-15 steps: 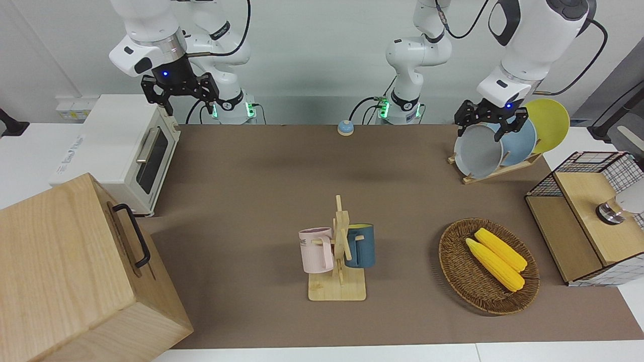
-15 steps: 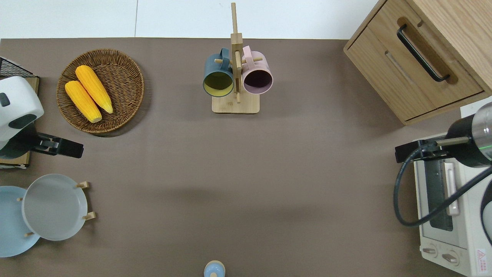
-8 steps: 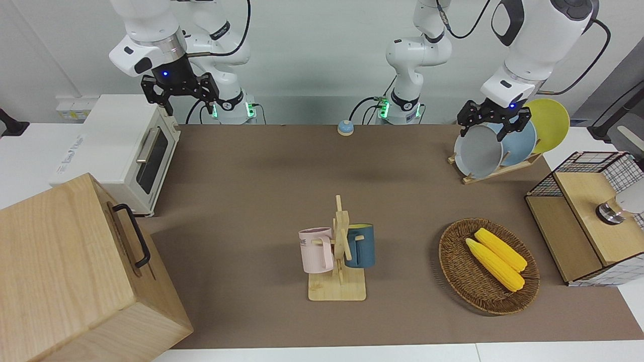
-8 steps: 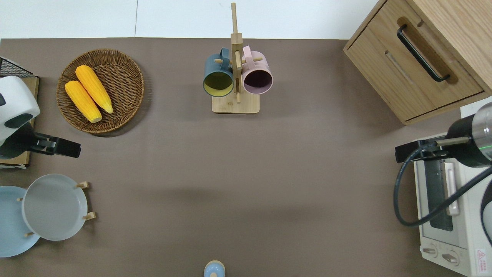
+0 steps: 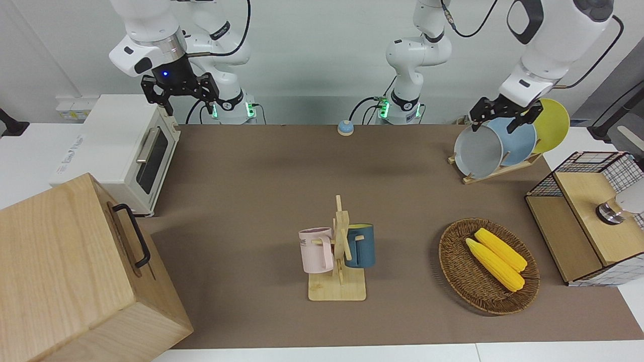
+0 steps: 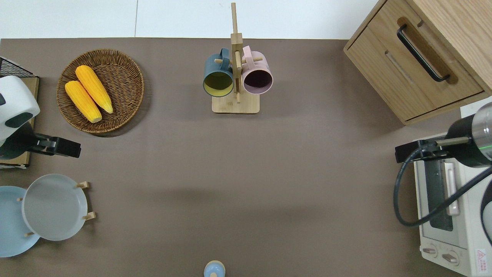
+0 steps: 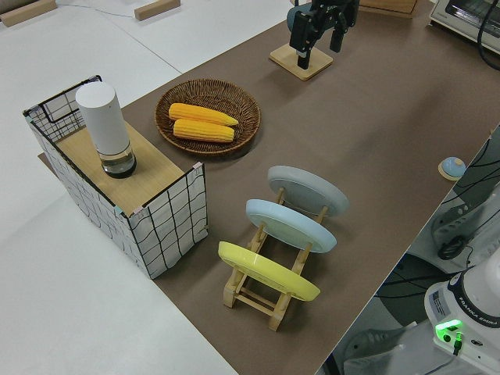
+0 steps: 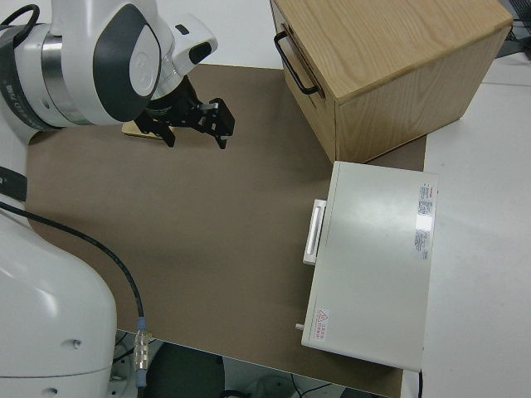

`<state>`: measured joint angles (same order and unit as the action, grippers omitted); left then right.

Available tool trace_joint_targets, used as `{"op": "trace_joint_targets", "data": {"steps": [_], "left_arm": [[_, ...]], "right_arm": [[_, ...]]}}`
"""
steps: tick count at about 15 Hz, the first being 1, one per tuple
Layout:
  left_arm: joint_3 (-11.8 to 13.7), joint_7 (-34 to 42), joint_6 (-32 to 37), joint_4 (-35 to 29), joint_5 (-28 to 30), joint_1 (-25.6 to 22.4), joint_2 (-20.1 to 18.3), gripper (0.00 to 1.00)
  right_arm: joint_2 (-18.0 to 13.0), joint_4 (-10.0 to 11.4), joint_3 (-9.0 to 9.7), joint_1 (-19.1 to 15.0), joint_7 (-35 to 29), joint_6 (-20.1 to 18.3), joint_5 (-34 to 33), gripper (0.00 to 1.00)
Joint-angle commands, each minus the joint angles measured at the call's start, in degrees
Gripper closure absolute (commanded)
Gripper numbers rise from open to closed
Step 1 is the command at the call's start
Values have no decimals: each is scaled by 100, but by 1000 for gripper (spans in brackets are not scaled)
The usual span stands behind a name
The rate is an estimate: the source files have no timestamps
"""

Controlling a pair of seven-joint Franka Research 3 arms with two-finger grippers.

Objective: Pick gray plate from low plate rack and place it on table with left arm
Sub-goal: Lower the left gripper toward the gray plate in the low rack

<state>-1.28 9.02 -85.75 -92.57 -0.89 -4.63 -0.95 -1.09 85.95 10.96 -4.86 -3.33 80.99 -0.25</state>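
- Gray plate (image 5: 478, 151): it stands tilted in the slot of the low plate rack (image 5: 495, 172) closest to the desk's middle. The rack sits near the robots at the left arm's end of the desk (image 5: 261, 201). Nothing touches the plate's rim. It rests exactly where it did a second ago.
- Light blue plate (image 5: 518, 143) and yellow plate (image 5: 553, 125): these fill the two slots next along the same rack, toward the desk's end. Neither is disturbed.
- Left fingers (image 5: 476, 116): these are spread wide and empty. A second ago they straddled the top rim of the gray plate in the front view. Now they hang clear of it, shifted toward the light blue plate. The overhead view puts them over the strip of desk between the rack and the wicker basket (image 5: 455, 271).
- Meaning for the task: the pick is not yet made. The sideways shift without the plate reads as a retreat or a realignment, not a lift. A fresh descent onto the rim seems needed before any carry.
- Open desk toward the middle, alongside the rack and the basket: bare brown surface, judged the likely landing area.
- Right fingers (image 5: 207, 96): spread, holding nothing. The right arm is parked.
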Motion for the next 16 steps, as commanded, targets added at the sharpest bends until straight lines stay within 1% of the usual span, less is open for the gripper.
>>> {"op": "trace_joint_targets", "data": {"steps": [1, 2, 3, 5, 6, 7, 10, 12, 13, 14, 15, 16], "left_arm": [[154, -58, 93, -111, -654, -56, -318, 0], [119, -76, 111, -120, -962, -21, -327, 0], [136, -76, 128, -121, -1009, -47, -327, 0], [189, 11, 224, -120, -1001, -73, -344, 0], [250, 29, 451, -147, -992, -126, -371, 0], [268, 29, 515, -190, -983, -135, -371, 0], [330, 38, 419, -287, -756, -135, -371, 0], [374, 47, 226, -506, -711, -144, -388, 0], [478, 82, 217, -638, -624, -170, -423, 0], [601, 230, 208, -796, -510, -205, -537, 0], [820, 667, 103, -1119, -352, -266, -703, 0], [961, 888, -89, -1323, -281, -301, -766, 0]], "right_arm": [[-14, -35, 38, -41, -1, -83, 43, 11], [-14, -35, 29, -41, -1, -83, 43, 11], [-14, -35, 29, -41, -1, -83, 43, 11], [-14, -35, 29, -41, -1, -83, 43, 11], [-14, -35, 38, -41, -1, -83, 43, 11], [-14, -35, 29, -41, -1, -83, 43, 11], [-14, -35, 38, -41, -1, -83, 43, 11], [-14, -35, 38, -41, -1, -83, 43, 11], [-14, -35, 38, -41, -1, -83, 43, 13], [-14, -35, 29, -41, -1, -83, 43, 13], [-14, -35, 38, -41, -1, -83, 43, 11], [-14, -35, 38, -41, -1, -83, 43, 11]]}}
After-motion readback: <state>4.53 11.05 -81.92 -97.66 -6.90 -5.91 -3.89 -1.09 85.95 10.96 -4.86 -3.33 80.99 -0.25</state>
